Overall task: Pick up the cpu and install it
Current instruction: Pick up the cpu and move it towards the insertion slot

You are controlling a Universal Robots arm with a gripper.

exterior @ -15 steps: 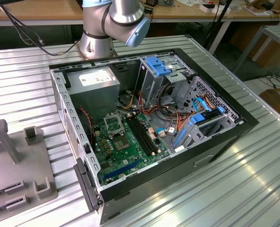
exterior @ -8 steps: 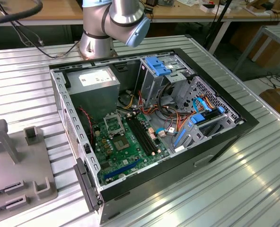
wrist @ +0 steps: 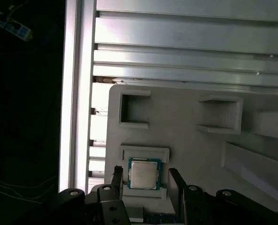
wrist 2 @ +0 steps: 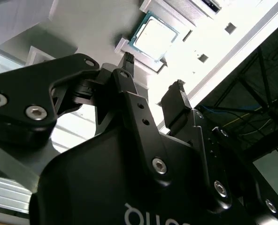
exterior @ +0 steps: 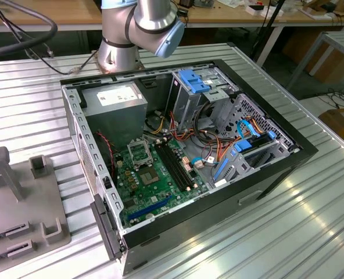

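Note:
The cpu [wrist: 143, 175], a square chip with a silver lid and green rim, lies flat in a recess of the grey fixture [wrist: 190, 145]. My gripper [wrist: 144, 171] is open, one black finger on each side of the chip, not touching it. In the second wrist view the cpu [wrist 2: 155, 36] lies beyond the spread fingertips [wrist 2: 128, 57] of the gripper [wrist 2: 153, 70]. In the exterior view the open computer case [exterior: 276, 168] holds a green motherboard [exterior: 154, 183] with its bare socket [exterior: 139, 153]; the grey fixture [exterior: 18, 203] stands to the case's left in that view.
Inside the case are a grey power supply [exterior: 117, 107], blue drive brackets [exterior: 195, 81], loose coloured cables [exterior: 210, 148] and black memory slots [exterior: 175, 165]. The arm's base [exterior: 122, 49] stands behind the case. Everything rests on a ribbed metal table [exterior: 288, 232]; raised blocks [wrist: 221, 115] stick up from the fixture.

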